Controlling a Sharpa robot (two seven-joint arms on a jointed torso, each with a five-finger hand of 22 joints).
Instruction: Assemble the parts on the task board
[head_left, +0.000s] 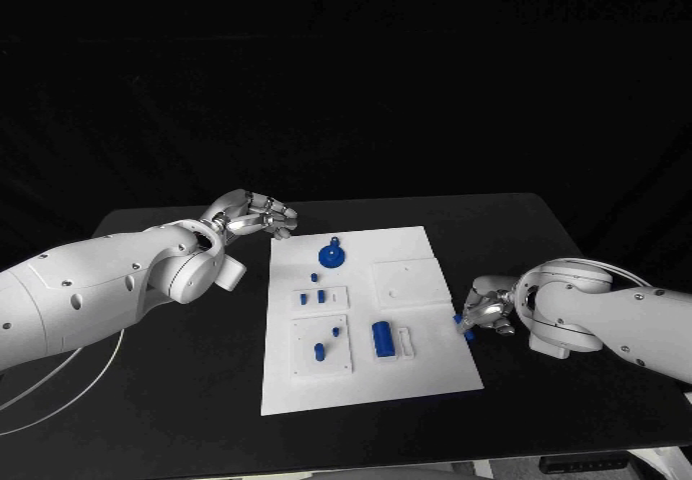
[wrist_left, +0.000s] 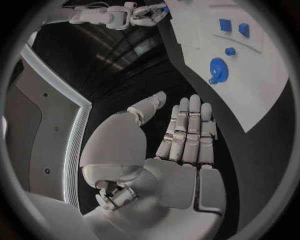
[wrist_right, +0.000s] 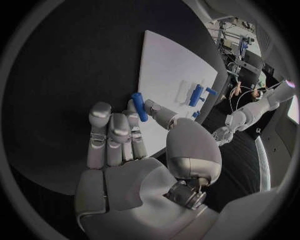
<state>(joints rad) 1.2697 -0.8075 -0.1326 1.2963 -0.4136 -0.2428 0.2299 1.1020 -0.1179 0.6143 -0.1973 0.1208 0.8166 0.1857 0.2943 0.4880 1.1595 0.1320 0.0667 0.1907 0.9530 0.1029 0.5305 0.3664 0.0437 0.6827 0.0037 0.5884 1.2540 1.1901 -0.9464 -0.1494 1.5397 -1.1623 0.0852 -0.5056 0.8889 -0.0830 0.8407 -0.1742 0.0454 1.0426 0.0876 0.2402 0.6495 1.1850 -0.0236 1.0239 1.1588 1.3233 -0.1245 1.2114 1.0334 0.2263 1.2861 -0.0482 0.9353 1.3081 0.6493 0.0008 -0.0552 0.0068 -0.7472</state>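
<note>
The right robot hand (head_left: 486, 318), beside the white board's (head_left: 433, 375) right edge, pinches a small blue peg (wrist_right: 139, 106); the left robot hand (head_left: 254, 218) waits empty, fingers apart; seating the peg likely requires laying it flat, lined up with its long slot.

No readable text, label, brand, number or sign appears in any view. The white board (head_left: 433, 370) carries no print on its bare surface, and the blue parts (head_left: 382, 338) on it are unmarked. The black table (head_left: 173, 400) bears no lettering. The casings of the left hand (head_left: 254, 217) and right hand (head_left: 486, 313) show no legible marking. Objects at the rim of the right wrist view are too small and blurred for any writing to be made out.
</note>
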